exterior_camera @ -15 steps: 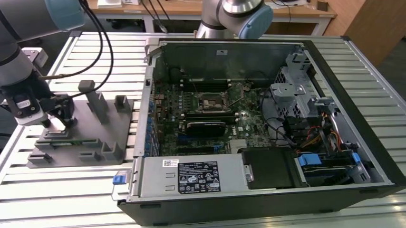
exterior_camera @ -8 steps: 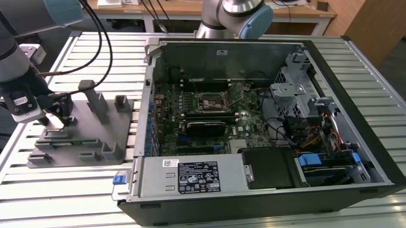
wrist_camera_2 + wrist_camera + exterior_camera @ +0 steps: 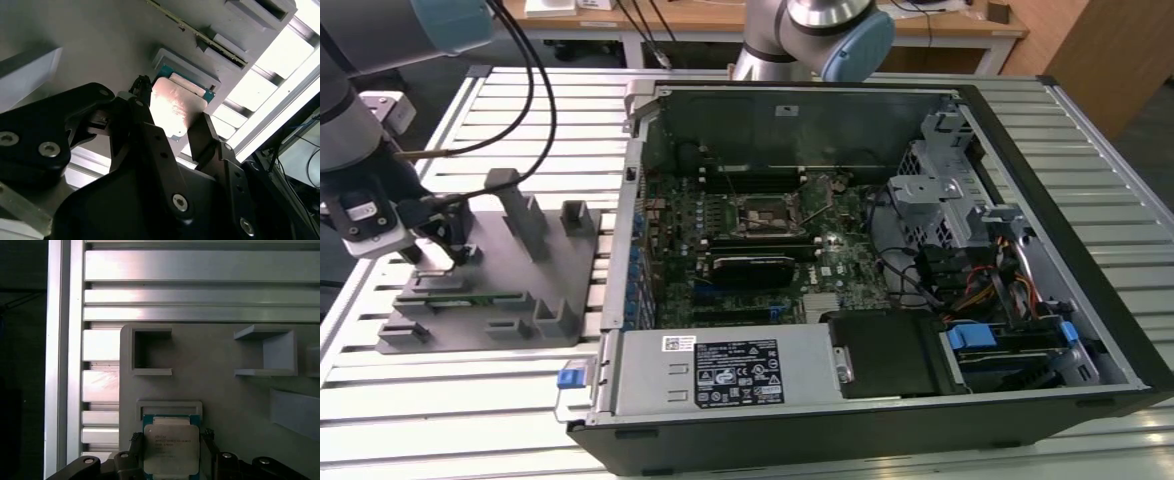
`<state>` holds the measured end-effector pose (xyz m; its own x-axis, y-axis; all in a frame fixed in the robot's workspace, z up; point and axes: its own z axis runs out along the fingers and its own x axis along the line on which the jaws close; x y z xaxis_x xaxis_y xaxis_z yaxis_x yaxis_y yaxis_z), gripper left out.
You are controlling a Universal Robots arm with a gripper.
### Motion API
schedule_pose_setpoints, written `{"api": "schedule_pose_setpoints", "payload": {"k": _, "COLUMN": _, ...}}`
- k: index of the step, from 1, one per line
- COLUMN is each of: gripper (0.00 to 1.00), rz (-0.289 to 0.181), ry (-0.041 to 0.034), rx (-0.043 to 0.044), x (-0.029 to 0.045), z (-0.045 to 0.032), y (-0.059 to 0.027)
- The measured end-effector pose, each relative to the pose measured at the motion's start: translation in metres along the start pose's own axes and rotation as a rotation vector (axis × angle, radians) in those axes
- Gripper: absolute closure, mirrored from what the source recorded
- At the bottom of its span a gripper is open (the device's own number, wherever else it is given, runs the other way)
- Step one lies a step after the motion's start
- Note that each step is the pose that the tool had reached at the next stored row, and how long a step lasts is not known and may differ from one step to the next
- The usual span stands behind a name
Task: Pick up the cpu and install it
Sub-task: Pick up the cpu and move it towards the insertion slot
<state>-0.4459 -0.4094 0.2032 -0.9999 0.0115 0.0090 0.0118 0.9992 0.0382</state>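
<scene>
The hand (image 3: 438, 255) is down at the grey fixture plate (image 3: 520, 290) on the slatted desk (image 3: 454, 400), well apart from the open computer case (image 3: 1067, 230). In both wrist views it is narrowed onto the cpu (image 3: 171, 450), fingers (image 3: 202, 132) against opposite edges, at its fixture pocket

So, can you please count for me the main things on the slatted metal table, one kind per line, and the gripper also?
open desktop computer case: 1
grey fixture plate: 1
cpu, lying in its nest on the plate: 1
gripper, down over the plate at the cpu: 1
Total: 4
</scene>
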Motion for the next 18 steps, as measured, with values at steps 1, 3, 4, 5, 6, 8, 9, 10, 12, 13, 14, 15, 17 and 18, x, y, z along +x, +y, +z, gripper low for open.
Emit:
{"api": "schedule_pose_setpoints", "payload": {"k": 1, "gripper": 0.46, "rz": 0.000, "ry": 0.0000, "rx": 0.0000, "x": 0.0000, "z": -0.0007, "y": 0.0000}}
{"api": "schedule_pose_setpoints", "payload": {"k": 3, "gripper": 0.46, "rz": 0.000, "ry": -0.0002, "rx": -0.0001, "x": 0.0000, "z": -0.0021, "y": 0.0001}}
{"api": "schedule_pose_setpoints", "payload": {"k": 4, "gripper": 0.46, "rz": 0.000, "ry": -0.0003, "rx": -0.0001, "x": 0.0000, "z": -0.0027, "y": 0.0001}}
{"api": "schedule_pose_setpoints", "payload": {"k": 5, "gripper": 0.46, "rz": 0.000, "ry": -0.0003, "rx": -0.0001, "x": 0.0001, "z": -0.0033, "y": 0.0002}}
{"api": "schedule_pose_setpoints", "payload": {"k": 6, "gripper": 0.46, "rz": 0.000, "ry": -0.0003, "rx": -0.0001, "x": 0.0001, "z": -0.0039, "y": 0.0002}}
{"api": "schedule_pose_setpoints", "payload": {"k": 8, "gripper": 0.46, "rz": 0.000, "ry": -0.0004, "rx": -0.0001, "x": 0.0001, "z": -0.0051, "y": 0.0002}}
{"api": "schedule_pose_setpoints", "payload": {"k": 9, "gripper": 0.46, "rz": 0.000, "ry": -0.0004, "rx": -0.0001, "x": 0.0002, "z": -0.0058, "y": 0.0003}}
{"api": "schedule_pose_setpoints", "payload": {"k": 10, "gripper": 0.46, "rz": 0.000, "ry": -0.0004, "rx": -0.0002, "x": 0.0002, "z": -0.0064, "y": 0.0003}}
{"api": "schedule_pose_setpoints", "payload": {"k": 12, "gripper": 0.46, "rz": 0.000, "ry": -0.0004, "rx": -0.0001, "x": 0.0002, "z": -0.0078, "y": 0.0004}}
{"api": "schedule_pose_setpoints", "payload": {"k": 13, "gripper": 0.46, "rz": 0.000, "ry": -0.0004, "rx": -0.0001, "x": 0.0002, "z": -0.0084, "y": 0.0004}}
{"api": "schedule_pose_setpoints", "payload": {"k": 14, "gripper": 0.46, "rz": 0.000, "ry": -0.0004, "rx": -0.0001, "x": 0.0002, "z": -0.0091, "y": 0.0005}}
{"api": "schedule_pose_setpoints", "payload": {"k": 15, "gripper": 0.46, "rz": 0.000, "ry": -0.0005, "rx": -0.0001, "x": 0.0002, "z": -0.0097, "y": 0.0005}}
{"api": "schedule_pose_setpoints", "payload": {"k": 17, "gripper": 0.46, "rz": 0.000, "ry": -0.0005, "rx": -0.0001, "x": 0.0002, "z": -0.0110, "y": 0.0006}}
{"api": "schedule_pose_setpoints", "payload": {"k": 18, "gripper": 0.46, "rz": 0.000, "ry": -0.0006, "rx": -0.0001, "x": 0.0003, "z": -0.0116, "y": 0.0007}}
